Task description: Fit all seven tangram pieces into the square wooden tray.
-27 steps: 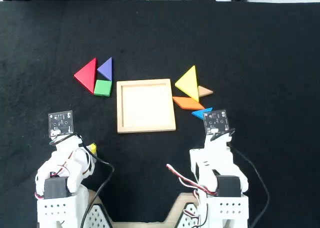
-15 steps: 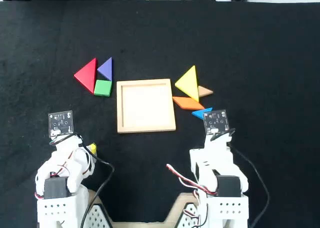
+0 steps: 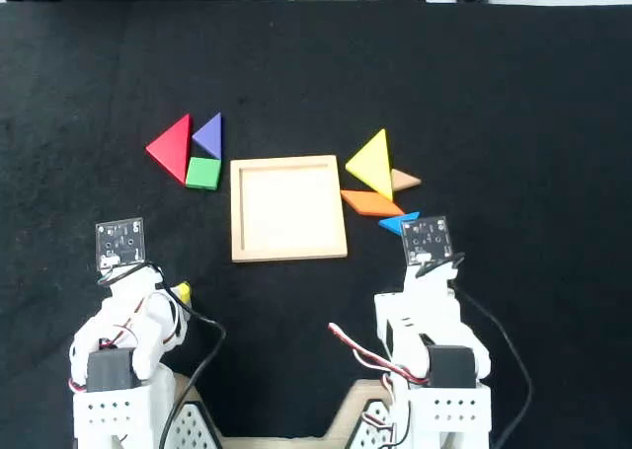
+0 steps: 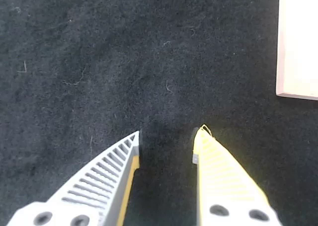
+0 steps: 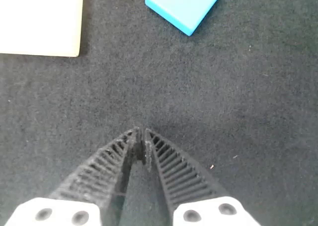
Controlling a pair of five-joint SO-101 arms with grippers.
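Stillness throughout: tray [image 3: 238,208] empty, 7 pieces [image 3: 373,159] outside (left gripper [image 4: 166,141] spread, right gripper [image 5: 140,136] pressed together), so fitting hasn't begun.

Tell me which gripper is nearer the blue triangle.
Right. The right gripper hangs just short of the blue triangle, right of the tray; the left gripper hangs off the tray's left front corner, far from it.

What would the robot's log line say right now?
tray empty | seven pieces outside | left gripper open | right gripper shut
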